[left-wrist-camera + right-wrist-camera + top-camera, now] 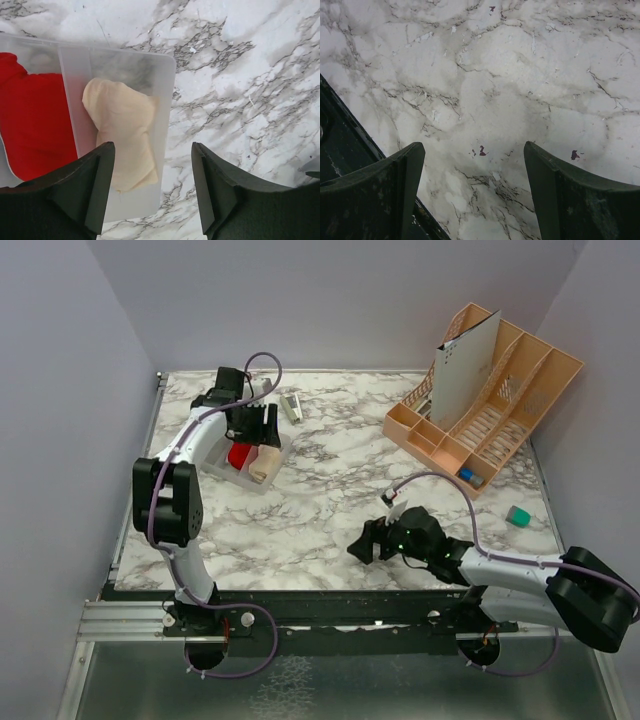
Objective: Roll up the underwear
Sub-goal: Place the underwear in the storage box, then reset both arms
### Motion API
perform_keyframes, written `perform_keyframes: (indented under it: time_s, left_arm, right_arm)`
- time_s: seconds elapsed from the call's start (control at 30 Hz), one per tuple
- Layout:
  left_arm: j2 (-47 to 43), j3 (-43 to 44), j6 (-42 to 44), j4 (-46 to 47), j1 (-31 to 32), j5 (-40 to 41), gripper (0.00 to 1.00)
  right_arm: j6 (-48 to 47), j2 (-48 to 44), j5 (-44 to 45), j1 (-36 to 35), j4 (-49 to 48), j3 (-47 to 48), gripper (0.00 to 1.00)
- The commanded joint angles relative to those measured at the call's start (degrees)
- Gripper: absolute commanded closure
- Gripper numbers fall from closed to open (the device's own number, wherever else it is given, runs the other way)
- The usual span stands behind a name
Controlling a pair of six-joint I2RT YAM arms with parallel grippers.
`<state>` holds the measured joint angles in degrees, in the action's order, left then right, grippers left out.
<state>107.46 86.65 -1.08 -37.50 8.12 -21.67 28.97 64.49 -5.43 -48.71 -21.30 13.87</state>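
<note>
The peach-beige rolled underwear bundle (122, 135) lies in the right-hand compartment of a shallow clear plastic tray (167, 75), as the left wrist view frames it. It is a short, plump roll with one loose fold at its lower end. Just beside it, across a thin divider, sits the bright red rolled underwear bundle (35, 125), filling the neighbouring compartment. From above, the red one (238, 454) and the peach one (265, 462) lie side by side in the tray (250, 483), on the far left part of the white, grey-veined marble tabletop (330, 500)

The left claw (152, 150) hangs directly over the tray's right edge with its jaws spread. It has nothing between them, and the peach roll lies free beneath its left finger. The right claw (472, 147) is well apart from the tray, low over bare marble near the front edge (365, 543), jaws wide and empty

Judging by this, both visible garments are already rolled and stowed, and the peach one looks just set down. No flat, unrolled cloth shows anywhere on the tabletop, so little or nothing seems left, beyond the left arm moving away from the tray

Further out stand a peach-coloured slotted plastic organiser (500, 390), holding an upright white card (465, 370), and a small teal block (518, 515) near the right edge
</note>
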Motion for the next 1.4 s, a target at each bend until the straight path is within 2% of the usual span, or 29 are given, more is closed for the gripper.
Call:
perform_keyframes:
  time_s: [0.0,0.23,0.43,0.5,0.7,0.77,0.83,0.9,1.07,1.13,1.27,1.3,1.37]
  left_arm:
    - [-5.0,-1.7,-1.3,0.1,0.1,-2.6,0.36]
    - [-3.5,-6.0,-2.4,-0.9,0.1,2.2,0.62]
    - [-0.5,-6.2,-1.9,-3.2,0.2,6.2,0.68]
    - [-0.2,-6.1,-1.6,-4.0,0.8,8.2,0.73]
    - [-2.1,-3.3,-1.7,-5.6,2.0,9.8,0.73]
    - [-4.7,-2.5,-2.9,-4.9,2.0,10.2,0.68]
    - [-7.9,-1.7,-3.9,-3.7,2.0,9.9,0.53]
    - [-11.6,-1.2,-4.9,-2.1,2.0,8.5,0.47]
    - [-23.5,-6.0,-9.2,7.5,2.0,7.8,0.47]
    - [-29.9,-9.6,-11.5,11.9,2.0,10.8,0.34]
    - [-39.4,-16.4,-13.8,16.4,1.9,17.8,0.11]
    - [-41.3,-17.8,-14.1,16.6,1.9,19.6,0.04]
    - [-45.1,-20.9,-14.5,16.4,1.9,23.1,0.01]
  right_arm:
    - [0.2,1.3,-0.7,-0.4,-0.1,1.5,0.16]
    - [0.3,3.1,-1.5,-0.3,-0.6,2.3,0.16]
    - [-0.1,3.4,-1.6,-0.4,-0.2,2.6,0.16]
    - [-0.1,3.3,-1.6,-0.4,-0.1,2.6,0.16]
    - [-1.0,2.1,0.4,-0.3,2.7,4.7,0.16]
    - [-1.3,0.7,2.8,-0.3,5.0,6.2,0.16]
    - [-2.2,-1.4,6.8,-0.3,7.5,7.7,0.15]
    - [-3.0,-3.8,12.1,-0.3,9.2,9.0,0.13]
    - [-9.0,-5.2,23.7,2.0,19.5,18.9,0.03]
    - [-11.3,-3.5,22.6,8.0,24.4,24.7,0.01]
    - [-14.0,1.2,7.2,27.6,29.8,35.9,0.01]
    - [-13.7,2.5,6.0,31.0,31.9,38.9,0.01]
    - [-14.6,4.3,6.9,34.2,35.0,43.8,0.00]
